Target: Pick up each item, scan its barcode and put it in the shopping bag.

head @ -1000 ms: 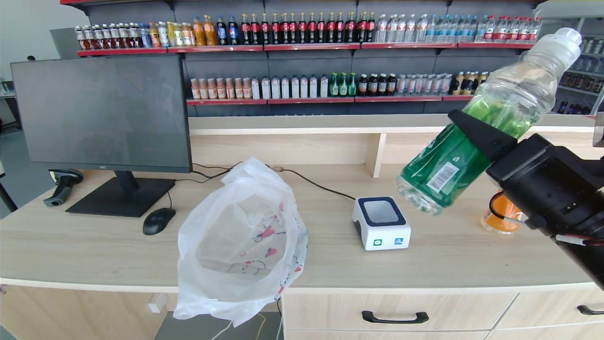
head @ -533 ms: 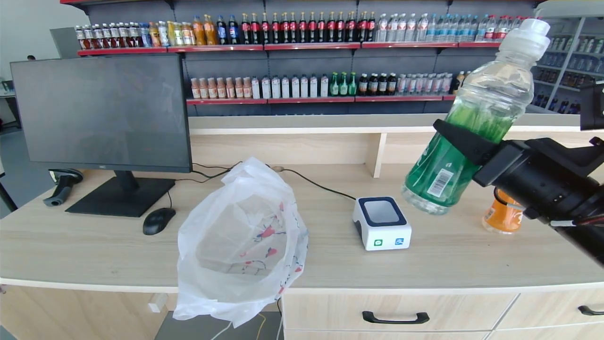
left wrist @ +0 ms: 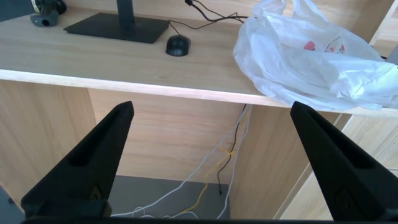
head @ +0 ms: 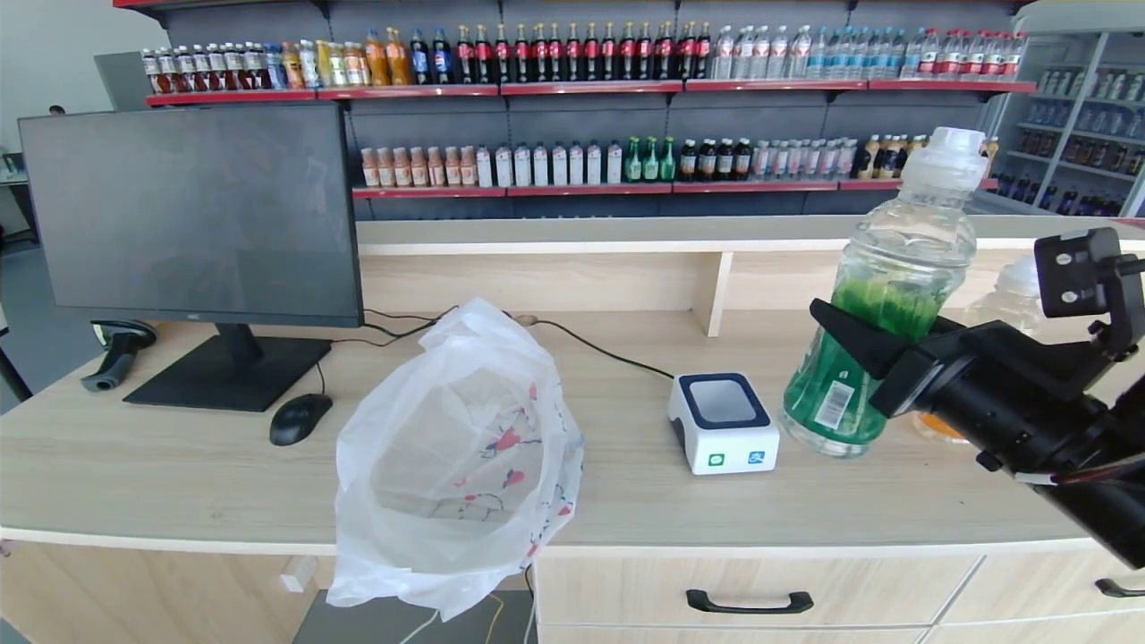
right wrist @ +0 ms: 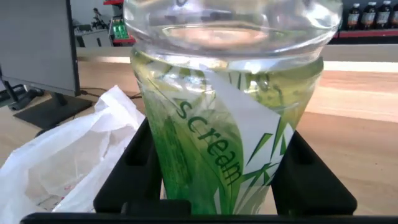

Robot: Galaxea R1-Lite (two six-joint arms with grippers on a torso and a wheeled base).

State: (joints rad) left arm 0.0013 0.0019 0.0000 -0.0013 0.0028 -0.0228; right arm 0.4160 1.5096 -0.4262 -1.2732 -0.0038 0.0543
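Right gripper [head: 881, 356] clamped round the middle of the green bottle [head: 903, 259]; arm extends in from the right. Bottle near upright, cap up, just right of the scanner [head: 723, 422]. Its base is still in the air above the counter [head: 179, 465]. Left gripper [left wrist: 211, 107] spread wide, held in front of the counter edge, near the bag [left wrist: 311, 56].

Bottle [head: 881, 304] clear glossy plastic; shopping bag [head: 461, 465] thin translucent plastic; counter [head: 179, 465] matt wood-grain; tool [head: 872, 344] matt black plastic.
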